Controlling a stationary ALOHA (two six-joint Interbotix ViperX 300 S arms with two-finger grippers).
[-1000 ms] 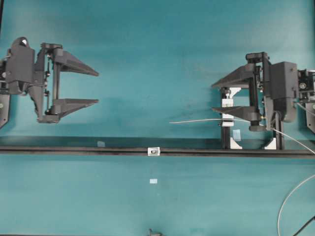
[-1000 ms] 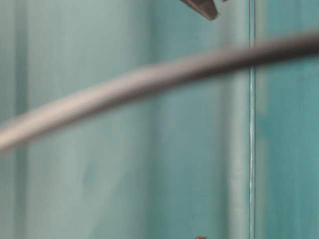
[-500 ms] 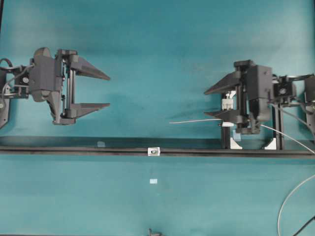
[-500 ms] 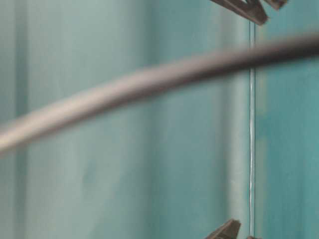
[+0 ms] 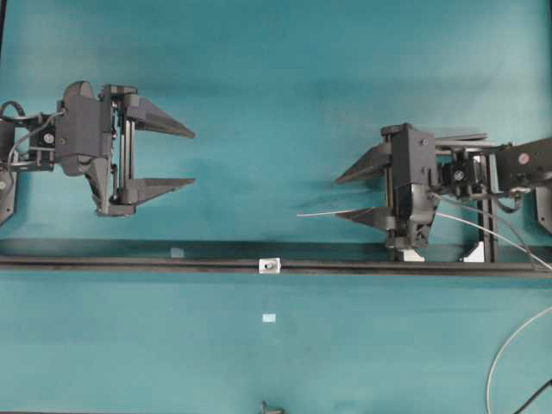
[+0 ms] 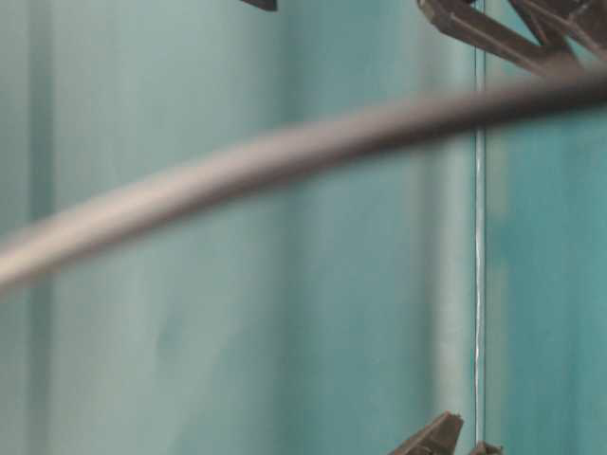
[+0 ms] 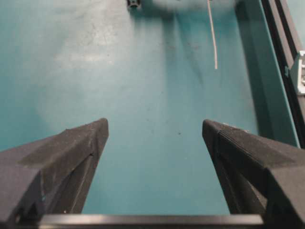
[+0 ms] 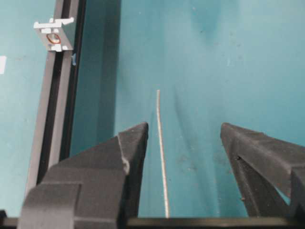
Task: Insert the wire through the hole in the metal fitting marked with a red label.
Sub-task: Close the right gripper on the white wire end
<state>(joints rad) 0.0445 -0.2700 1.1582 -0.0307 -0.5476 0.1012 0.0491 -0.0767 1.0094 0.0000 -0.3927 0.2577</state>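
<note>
The thin pale wire (image 5: 323,212) lies on the teal table above the dark rail (image 5: 129,263), its free end pointing left. My right gripper (image 5: 337,197) is open and straddles it. In the right wrist view the wire (image 8: 162,157) runs between the fingers, nearer the left finger (image 8: 136,143), and I cannot tell whether it touches that finger. The small silver metal fitting (image 5: 270,266) sits on the rail, and its hole (image 8: 55,41) shows a reddish ring. My left gripper (image 5: 193,159) hangs open and empty at far left. The wire tip (image 7: 212,38) lies far ahead of it.
A black frame with white blocks (image 5: 473,252) stands on the rail behind my right gripper. A thicker grey cable (image 5: 500,354) loops at the lower right. Small pale tape patches (image 5: 269,318) lie on the table. A blurred dark cable (image 6: 285,156) crosses the table-level view.
My right gripper has moved left along the wire, away from the black frame, and the wire now lies between its fingers. The left gripper moved right earlier and has held still since.
</note>
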